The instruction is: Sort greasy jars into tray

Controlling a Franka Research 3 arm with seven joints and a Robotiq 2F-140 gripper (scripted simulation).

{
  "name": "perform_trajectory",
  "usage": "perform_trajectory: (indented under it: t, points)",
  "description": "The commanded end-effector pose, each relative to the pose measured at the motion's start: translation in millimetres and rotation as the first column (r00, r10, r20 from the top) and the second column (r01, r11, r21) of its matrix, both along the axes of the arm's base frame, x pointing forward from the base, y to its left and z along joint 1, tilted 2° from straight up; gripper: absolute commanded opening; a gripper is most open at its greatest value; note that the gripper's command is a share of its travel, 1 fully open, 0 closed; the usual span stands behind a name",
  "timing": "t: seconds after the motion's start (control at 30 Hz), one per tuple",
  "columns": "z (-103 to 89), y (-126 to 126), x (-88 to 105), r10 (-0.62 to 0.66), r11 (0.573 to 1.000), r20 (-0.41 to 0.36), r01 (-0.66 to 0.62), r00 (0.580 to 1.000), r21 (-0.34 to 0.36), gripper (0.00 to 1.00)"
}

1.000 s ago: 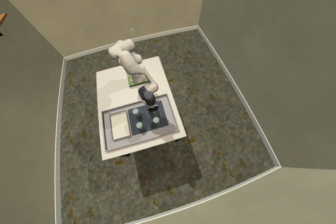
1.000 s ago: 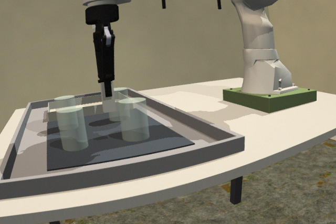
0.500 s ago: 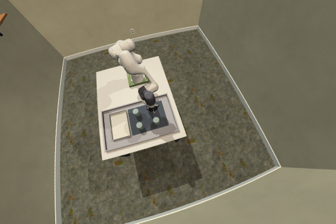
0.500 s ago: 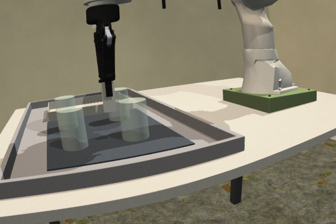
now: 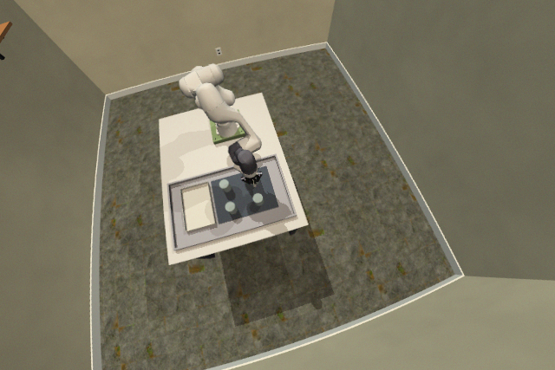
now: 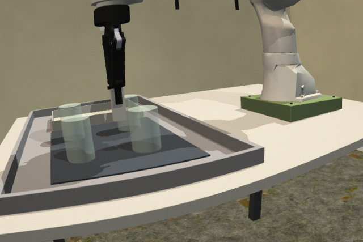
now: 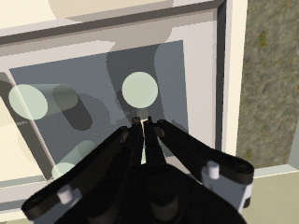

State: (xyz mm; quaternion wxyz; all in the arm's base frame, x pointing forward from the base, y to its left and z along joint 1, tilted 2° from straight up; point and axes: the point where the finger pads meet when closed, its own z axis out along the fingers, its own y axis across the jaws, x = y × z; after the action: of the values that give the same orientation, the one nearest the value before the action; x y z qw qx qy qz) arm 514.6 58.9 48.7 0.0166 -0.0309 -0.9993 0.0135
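Observation:
My gripper (image 5: 254,184) (image 6: 118,118) (image 7: 144,115) is shut and empty, pointing down over the mat (image 5: 267,183) (image 6: 131,166) (image 7: 174,62). Its tips look a little below jar-top level. One pale green jar (image 5: 257,198) (image 6: 79,145) (image 7: 140,90) stands at the mat's front right, just ahead of the tips. Another jar (image 5: 230,207) (image 6: 70,106) (image 7: 29,102) stands front left, another jar (image 5: 224,185) (image 6: 129,126) (image 7: 64,170) back left. The fourth jar (image 6: 145,134) stands back right, hidden by the gripper in the top view. The cream tray (image 5: 199,211) (image 7: 10,140) lies left of the mat. Grease cannot be seen.
A raised grey rim (image 5: 232,233) (image 6: 146,185) (image 7: 219,89) surrounds the mat and tray on the table. The robot's green base (image 5: 217,137) (image 6: 269,111) is behind this rim. The back-right jar is close to the fingers.

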Motion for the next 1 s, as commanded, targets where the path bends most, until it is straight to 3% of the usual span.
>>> perform_trajectory:
  t: [0.0,0.97]
  points:
    - [0.8,1.6,-0.3,-0.004,1.000,0.003,0.004,1.000,0.003,0.00]
    - [0.9,1.9,-3.6,-0.004,1.000,0.003,0.004,1.000,0.003,0.00]
